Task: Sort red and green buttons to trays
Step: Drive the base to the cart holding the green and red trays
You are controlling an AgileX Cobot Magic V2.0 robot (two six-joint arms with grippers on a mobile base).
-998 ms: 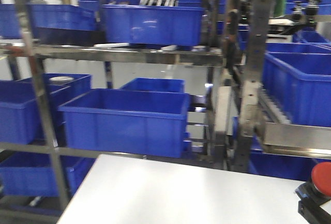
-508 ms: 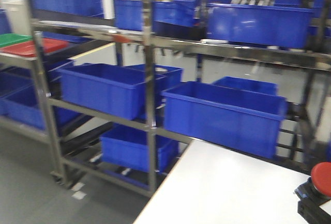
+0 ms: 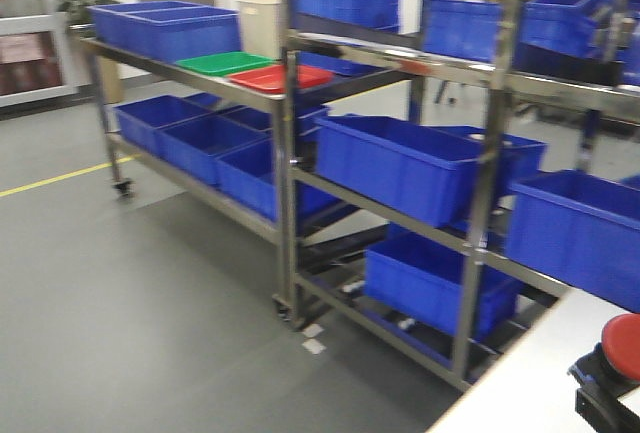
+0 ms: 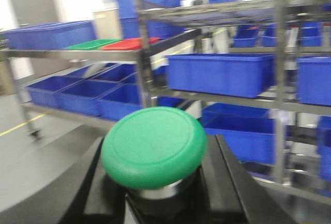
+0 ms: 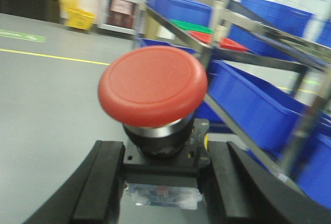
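Firmly, the left gripper (image 4: 165,195) has its two black fingers drawn in against the base of the green button (image 4: 153,146), whose cap stands upright. The right gripper (image 5: 163,182) clamps the red button (image 5: 153,85) the same way. Well ahead of both, on the top shelf of a steel rack (image 3: 285,153), the green tray (image 3: 222,63) and red tray (image 3: 280,78) lie just beside each other. Blue crates (image 3: 400,163) fill the shelves below. Bare grey floor (image 3: 120,293) spreads ahead and leftward.

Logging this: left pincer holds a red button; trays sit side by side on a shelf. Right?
No: the left wrist view shows the left pincer holding a green button. The green tray and red tray do sit side by side on a shelf.
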